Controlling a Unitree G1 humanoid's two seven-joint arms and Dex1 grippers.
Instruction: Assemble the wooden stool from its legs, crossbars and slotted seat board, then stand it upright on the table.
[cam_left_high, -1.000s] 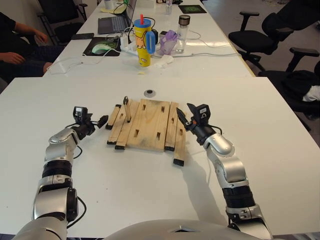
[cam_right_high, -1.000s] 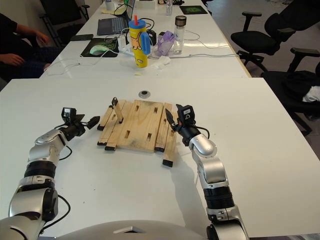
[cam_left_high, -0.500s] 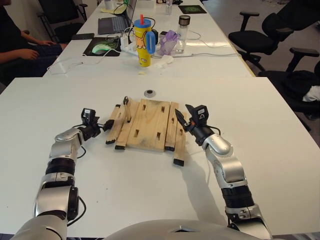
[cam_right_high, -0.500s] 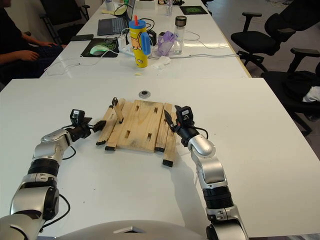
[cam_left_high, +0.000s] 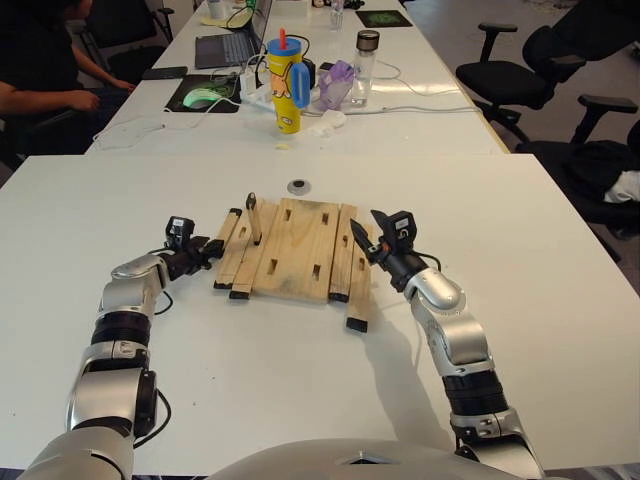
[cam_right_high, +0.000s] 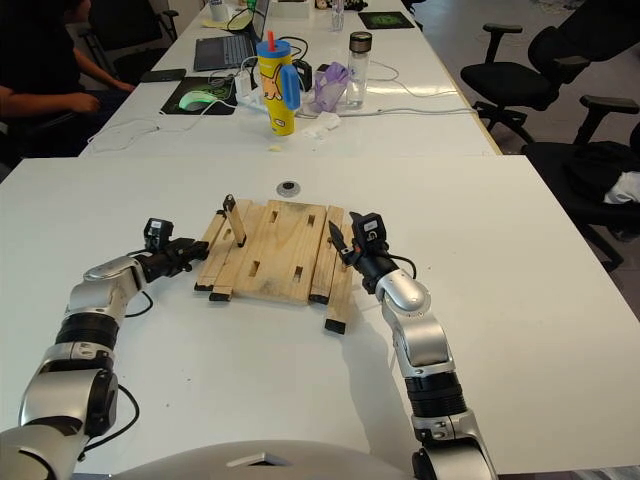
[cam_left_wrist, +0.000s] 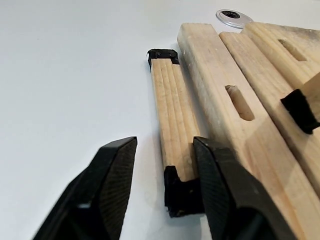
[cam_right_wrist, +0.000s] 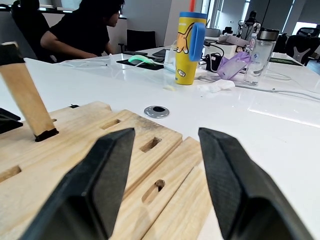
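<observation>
Left of the slotted seat board (cam_left_high: 300, 250) at mid-frame, my left gripper (cam_left_wrist: 164, 150) stands spread astride the near end of the short black-capped bar (cam_left_wrist: 172, 110), so I should close squarely on its wood, while my right gripper (cam_right_wrist: 167, 150) hovers spread over the board's right side.

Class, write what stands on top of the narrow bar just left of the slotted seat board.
One wooden piece stands tilted on the narrow bar just left of the seat board, near its far left corner. Its lower end, on the bar, is in view.

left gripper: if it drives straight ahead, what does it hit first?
The left gripper would likely hit the outermost wooden bar first; its black-capped near end sits between the open fingers.
</observation>
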